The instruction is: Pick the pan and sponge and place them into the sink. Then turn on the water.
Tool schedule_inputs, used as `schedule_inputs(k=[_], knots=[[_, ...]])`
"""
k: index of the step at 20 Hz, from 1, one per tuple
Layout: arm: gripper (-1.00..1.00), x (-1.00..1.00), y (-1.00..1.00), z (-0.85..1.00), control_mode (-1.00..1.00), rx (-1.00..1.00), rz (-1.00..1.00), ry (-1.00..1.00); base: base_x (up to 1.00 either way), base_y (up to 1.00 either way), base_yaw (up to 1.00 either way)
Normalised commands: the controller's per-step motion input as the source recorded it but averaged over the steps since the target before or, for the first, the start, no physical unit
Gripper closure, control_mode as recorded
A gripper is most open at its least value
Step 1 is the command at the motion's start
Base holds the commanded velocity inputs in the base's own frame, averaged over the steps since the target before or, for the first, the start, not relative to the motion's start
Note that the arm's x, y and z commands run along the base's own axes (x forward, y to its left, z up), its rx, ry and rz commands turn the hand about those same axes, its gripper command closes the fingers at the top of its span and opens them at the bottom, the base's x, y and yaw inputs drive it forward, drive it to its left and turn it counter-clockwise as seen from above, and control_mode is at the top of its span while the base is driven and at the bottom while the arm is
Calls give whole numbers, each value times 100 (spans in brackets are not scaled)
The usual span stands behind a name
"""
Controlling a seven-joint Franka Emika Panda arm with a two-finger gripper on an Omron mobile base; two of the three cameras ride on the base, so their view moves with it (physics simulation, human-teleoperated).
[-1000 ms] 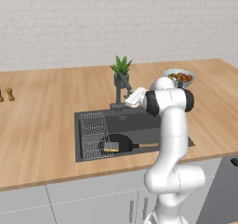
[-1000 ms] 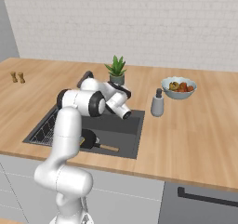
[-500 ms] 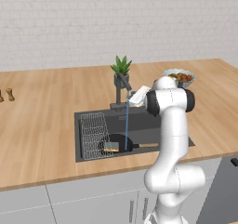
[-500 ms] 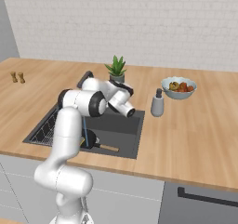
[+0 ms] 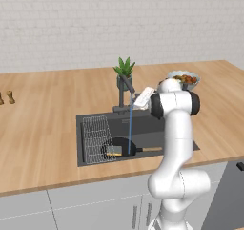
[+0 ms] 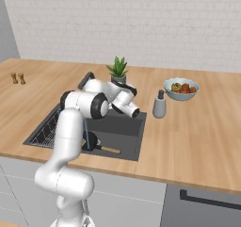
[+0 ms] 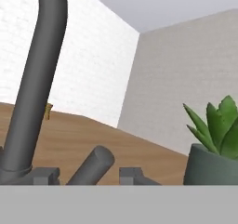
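The black pan lies in the dark grey sink, its wooden handle pointing right. The yellowish sponge rests on the pan's left side. A thin blue stream of water falls from the faucet onto the pan. My gripper hovers just right of the faucet at lever height; its fingertips are hidden. In the hand view the faucet spout and its lever are close ahead. From the right, the pan, the water and the sink show behind my arm.
A wire rack fills the sink's left end. A potted plant stands behind the faucet. A fruit bowl and a soap dispenser sit to the right of the sink. Two small shakers stand far left.
A stream of water has started running from the faucet into the sink. My hand has drawn slightly back from the faucet lever.
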Motion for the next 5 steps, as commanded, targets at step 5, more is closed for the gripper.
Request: schedule_inputs(k=[5], knots=[[100, -5, -69, -47, -100, -10, -2, 0, 0, 0, 0]])
